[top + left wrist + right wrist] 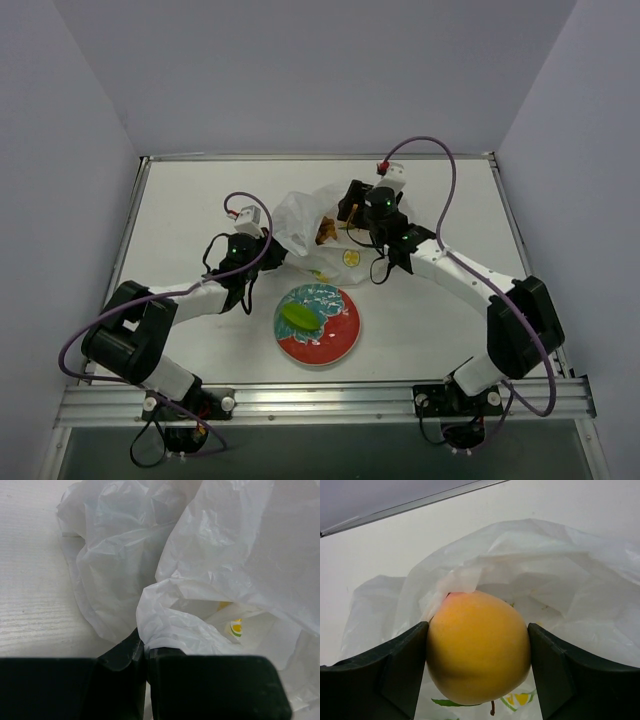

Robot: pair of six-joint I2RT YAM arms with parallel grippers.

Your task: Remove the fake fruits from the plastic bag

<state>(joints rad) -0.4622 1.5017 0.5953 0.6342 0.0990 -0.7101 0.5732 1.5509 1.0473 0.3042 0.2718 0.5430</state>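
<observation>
The white plastic bag lies crumpled behind the plate. My left gripper is shut on a fold of the bag's edge, seen close in the left wrist view, where the gripper is at the bottom. My right gripper is at the bag's mouth, shut on the orange-yellow ball fruit, which fills the gap of the gripper. Bag film lies behind it. The tan-orange berries show inside the bag. The green oblong fruit lies on the plate.
The round red-and-teal plate sits in front of the bag, between the two arms. A raised rim runs along the table's far edge. Purple cables loop over both arms.
</observation>
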